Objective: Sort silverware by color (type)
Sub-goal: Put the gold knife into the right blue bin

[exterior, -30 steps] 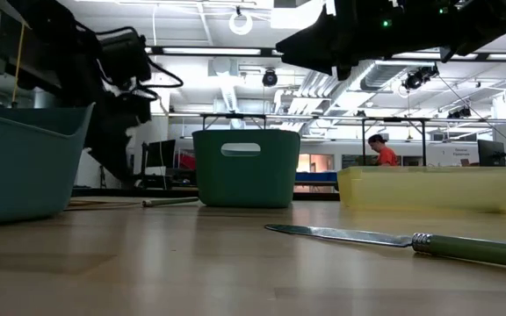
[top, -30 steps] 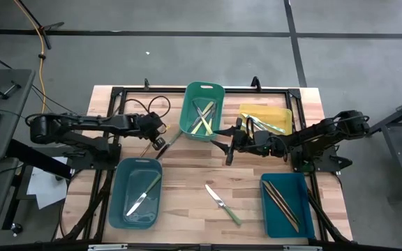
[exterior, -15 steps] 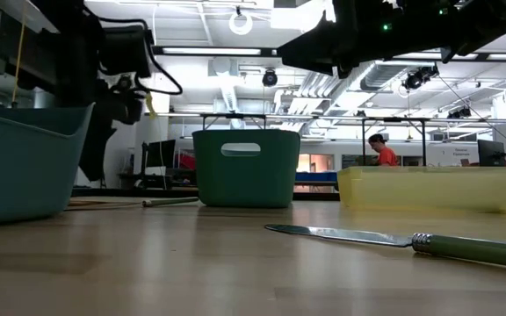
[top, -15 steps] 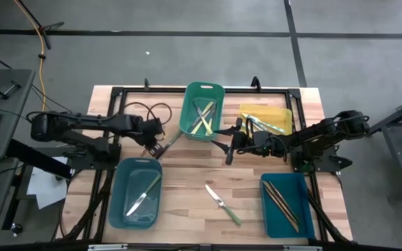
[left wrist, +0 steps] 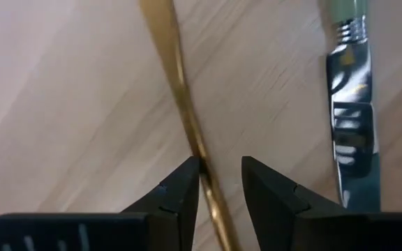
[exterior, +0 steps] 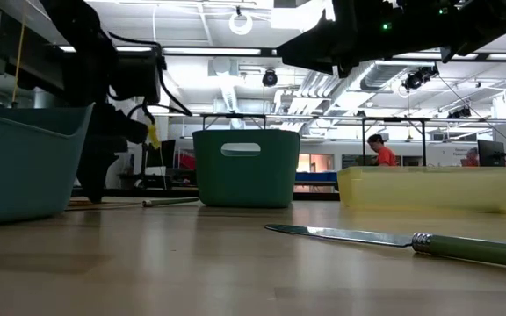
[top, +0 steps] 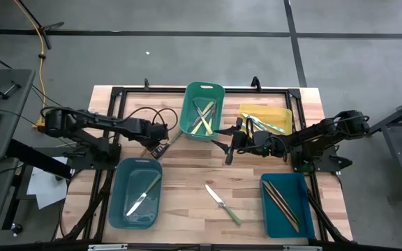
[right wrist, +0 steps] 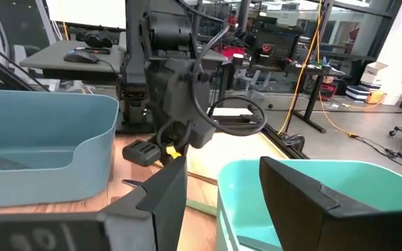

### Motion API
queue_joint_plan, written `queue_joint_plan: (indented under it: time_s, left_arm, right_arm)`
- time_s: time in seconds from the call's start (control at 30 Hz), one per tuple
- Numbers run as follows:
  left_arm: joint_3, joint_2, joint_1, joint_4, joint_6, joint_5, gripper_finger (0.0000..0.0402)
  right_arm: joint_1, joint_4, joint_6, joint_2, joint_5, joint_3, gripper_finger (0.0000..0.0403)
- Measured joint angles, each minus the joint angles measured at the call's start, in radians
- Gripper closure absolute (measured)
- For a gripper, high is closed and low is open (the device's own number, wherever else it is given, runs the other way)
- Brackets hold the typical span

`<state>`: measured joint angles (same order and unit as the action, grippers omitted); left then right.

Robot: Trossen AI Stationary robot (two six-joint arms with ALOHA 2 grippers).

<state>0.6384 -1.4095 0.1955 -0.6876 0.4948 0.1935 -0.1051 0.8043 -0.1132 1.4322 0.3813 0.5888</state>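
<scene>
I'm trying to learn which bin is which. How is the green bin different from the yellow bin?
The green bin is dark green and looks tall in the low view; the yellow bin is pale yellow and much lower. The green bin sits at the middle of the table's far edge, the yellow bin beside it toward the right arm's side. The green bin holds pale-handled silverware; the yellow bin's pieces are harder to make out. Both are plastic bins holding silverware.

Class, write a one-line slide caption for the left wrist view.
Left end effector open astride a brown-handled utensil on the wooden table, green-handled knife alongside.
</scene>
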Motion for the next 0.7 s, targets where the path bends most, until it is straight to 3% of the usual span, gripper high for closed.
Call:
queue_joint_plan:
  time_s: [0.53,0.7]
  left_arm:
    - [0.006,-0.064,0.017,-0.02,0.026,-0.017,0.0298]
    - [0.005,-0.064,0.019,-0.02,-0.016,-0.018,0.0326]
  right_arm:
    - [0.0,0.0,0.004,0.0,-0.001,0.0,0.0226]
    - [0.0,0.0,0.004,0.0,-0.001,0.0,0.0226]
